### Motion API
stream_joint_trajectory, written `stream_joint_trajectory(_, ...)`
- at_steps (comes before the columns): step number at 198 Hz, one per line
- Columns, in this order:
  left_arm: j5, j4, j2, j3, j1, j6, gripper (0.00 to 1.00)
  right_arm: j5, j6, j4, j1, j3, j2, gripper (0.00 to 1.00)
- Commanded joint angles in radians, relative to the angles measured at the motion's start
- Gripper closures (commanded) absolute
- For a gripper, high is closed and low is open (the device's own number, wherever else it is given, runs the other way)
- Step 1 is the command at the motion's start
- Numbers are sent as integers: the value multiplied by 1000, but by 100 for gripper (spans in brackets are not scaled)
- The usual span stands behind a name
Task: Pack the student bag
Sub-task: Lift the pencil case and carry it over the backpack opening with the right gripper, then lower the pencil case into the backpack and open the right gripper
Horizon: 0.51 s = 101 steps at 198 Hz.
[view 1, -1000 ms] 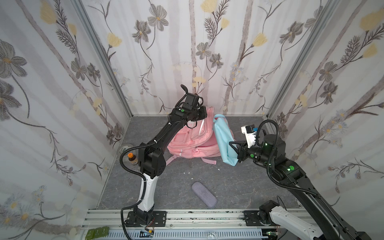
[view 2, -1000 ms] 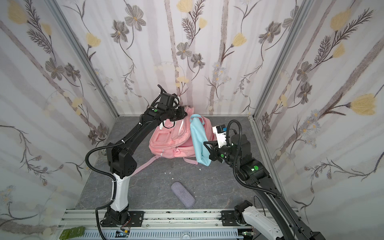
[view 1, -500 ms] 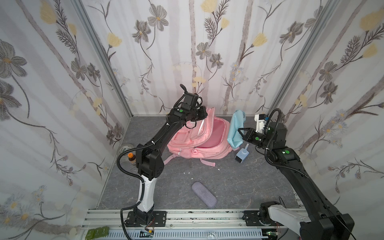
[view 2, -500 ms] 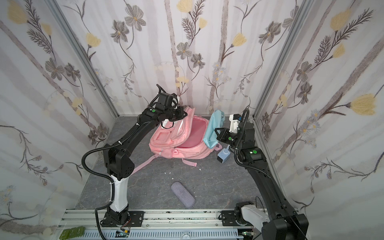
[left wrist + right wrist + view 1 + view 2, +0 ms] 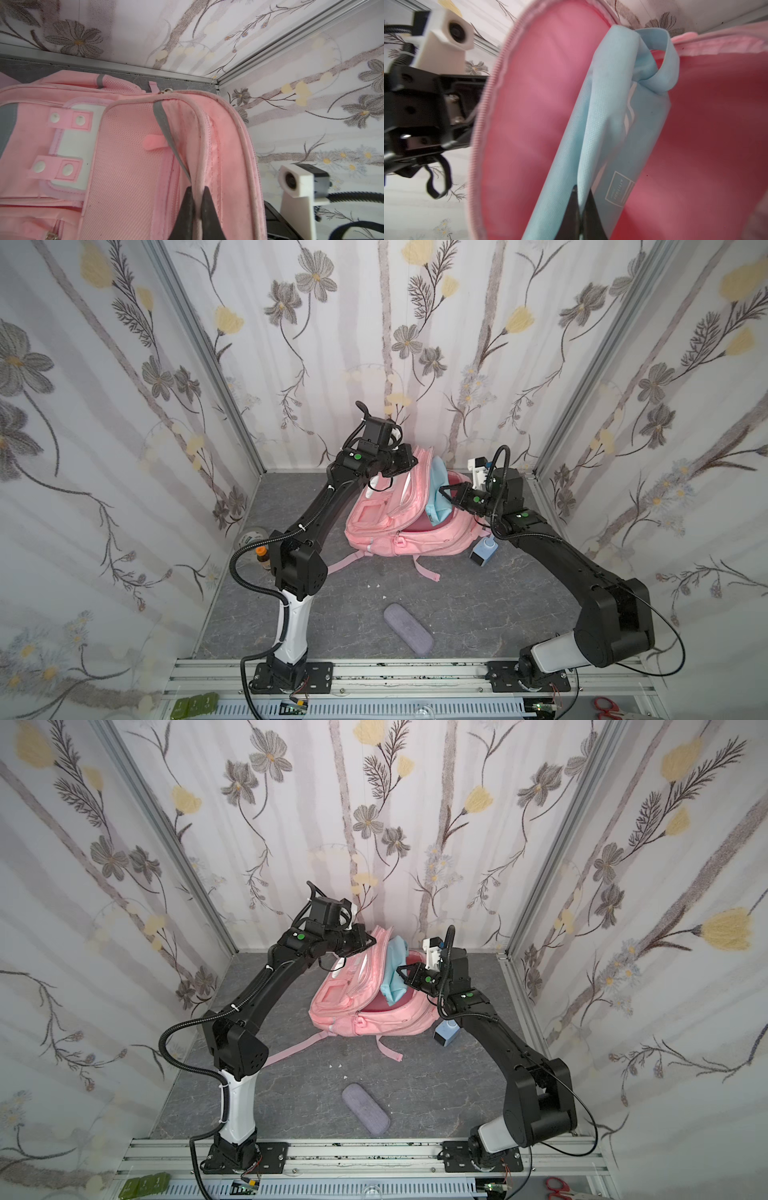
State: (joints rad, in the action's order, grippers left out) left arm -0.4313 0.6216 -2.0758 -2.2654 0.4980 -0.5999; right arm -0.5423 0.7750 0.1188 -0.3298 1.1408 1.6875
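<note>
Student bag (image 5: 386,539) on grey floor (image 5: 478,614); floral walls (image 5: 374,344)

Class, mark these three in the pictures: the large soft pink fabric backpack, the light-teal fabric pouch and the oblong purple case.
pink backpack (image 5: 374,516): a top view, front pocket.
teal pouch (image 5: 436,512): a top view, lower end.
purple case (image 5: 408,628): a top view, middle.

Teal pouch (image 5: 439,489) is being partly screened by the raised flap of the student bag (image 5: 384,526). Orange-capped bottle (image 5: 261,559) is being partly covered by the left arm (image 5: 316,510), small blue container (image 5: 483,555) by the right arm (image 5: 548,547).
</note>
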Motion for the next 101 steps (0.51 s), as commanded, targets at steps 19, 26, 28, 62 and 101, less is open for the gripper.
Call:
stream_joint_trajectory(19,-87,-47,-5,-95,-9,20,100,-10,37,197,-66,67,134,100)
stream_joint_trajectory(26,-92,-28,-10,-113,-12,20,100,-10,48,219,-76,78,160,100)
stream_joint_trajectory(28,-93,-23,-11,-119,-14,20,100,-9,51,225,-79,82,168,100)
stream_joint_trajectory(62,-124,18,-29,-186,-22,7,100,18,97,269,-123,161,293,100)
stream_joint_trajectory(101,-172,-15,-29,-206,-24,-43,100,23,167,323,-155,257,444,100)
